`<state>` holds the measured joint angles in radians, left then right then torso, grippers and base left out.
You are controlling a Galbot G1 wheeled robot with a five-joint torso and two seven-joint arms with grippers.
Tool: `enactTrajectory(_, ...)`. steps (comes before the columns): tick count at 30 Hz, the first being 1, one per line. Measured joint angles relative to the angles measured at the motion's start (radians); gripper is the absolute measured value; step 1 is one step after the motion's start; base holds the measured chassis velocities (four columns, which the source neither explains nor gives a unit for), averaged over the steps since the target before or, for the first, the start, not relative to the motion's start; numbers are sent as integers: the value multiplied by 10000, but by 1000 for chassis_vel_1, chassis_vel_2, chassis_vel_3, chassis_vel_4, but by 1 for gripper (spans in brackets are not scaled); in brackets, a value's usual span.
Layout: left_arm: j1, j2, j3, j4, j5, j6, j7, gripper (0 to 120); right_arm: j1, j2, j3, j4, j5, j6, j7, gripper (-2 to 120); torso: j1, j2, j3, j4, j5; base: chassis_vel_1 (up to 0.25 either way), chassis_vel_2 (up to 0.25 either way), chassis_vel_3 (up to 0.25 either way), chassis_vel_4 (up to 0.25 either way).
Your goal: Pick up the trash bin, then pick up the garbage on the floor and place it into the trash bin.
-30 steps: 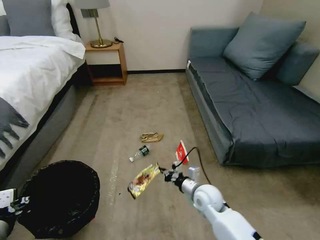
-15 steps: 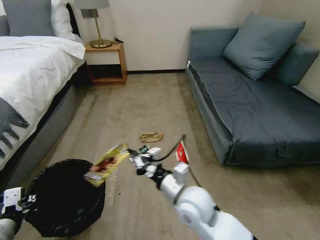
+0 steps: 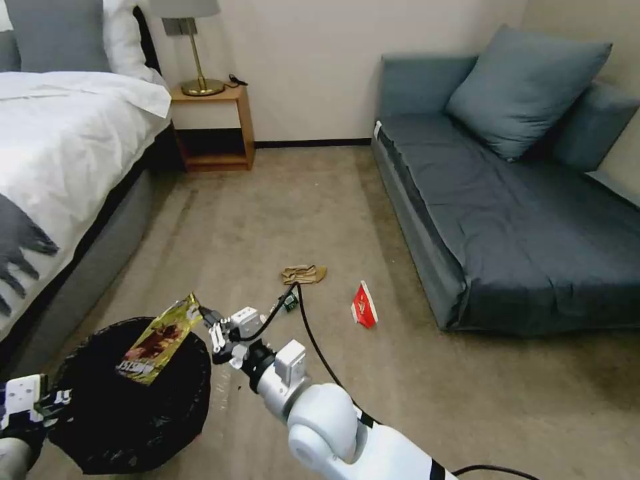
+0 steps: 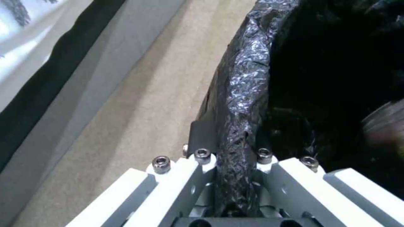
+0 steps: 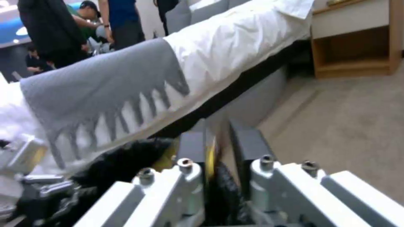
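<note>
The right end effector reaches across toward the robot's left and is opening to let go of one end of the yellow-brown snack wrapper, which hangs tilted beyond its fingertips, right over the open mouth of the trash bin. In the right wrist view the two dark fingers stand narrowly apart, with the thin yellow edge of the wrapper loose between them and the black bin just below and past them.

The left end effector is low at the robot's left side, at the near rim of the bin. The left wrist view shows it closed on that rim — the crinkly black bag liner runs up between the two fingers, one inside the bin and one outside.

Beyond the right end effector, farther out on the carpet, the rest of the garbage lies well apart from the bin: the crumpled brown paper, the clear bottle with a green label partly hidden behind the arm's black cable, and the red-white packet off to the right, near the grey sofa. The bed runs along the left of the bin.
</note>
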<state>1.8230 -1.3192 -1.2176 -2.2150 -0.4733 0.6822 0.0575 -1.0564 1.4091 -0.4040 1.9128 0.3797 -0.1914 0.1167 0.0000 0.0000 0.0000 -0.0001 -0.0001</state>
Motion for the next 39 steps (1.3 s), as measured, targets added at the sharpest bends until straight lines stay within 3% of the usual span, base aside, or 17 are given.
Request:
enactTrajectory(2, 6, 7, 14, -15, -69, 11, -4, 4, -286, 31, 6, 59, -309, -3, -115, 28, 0, 0, 0, 1, 0, 0, 0, 0, 0)
enactTrajectory(12, -62, 50, -8, -40, -172, 28, -14, 4, -653, -77, 211, 224, -620, 99, -211, 60, -1, 0, 0, 1, 1, 0, 0, 0, 0)
enactTrajectory(15, -125, 58, 46, -14, -173, 28, -35, 4, -1079, -277, 829, 373, -911, 453, -283, 75, 0, 0, 0, 2, 2, 0, 0, 0, 0)
enactTrajectory(17, -133, 58, 55, -11, -174, 28, -38, 4, -1185, -330, 983, 396, -1030, 531, -325, 77, -1, 0, -1, 1, 2, 0, 0, 0, 0)
enactTrajectory(21, -223, 83, 109, 10, -175, 38, -43, 4, -2137, -747, 2555, 386, -2122, 1499, -671, 96, 0, 1, -1, 1, 3, 0, 0, 0, 0)
enactTrajectory(29, -244, 63, 110, 22, -180, 68, -51, 4, -3382, -1310, 4618, 400, -2484, 2389, -878, 100, 0, 0, -1, -1, 3, 0, 0, 0, 0)
enactTrajectory(39, -43, -99, -197, 14, -195, 78, -54, 4, -4252, -1318, 5203, 513, -2703, 2997, -1181, 100, 0, 0, 0, 1, 3, 0, 0, 0, 0)
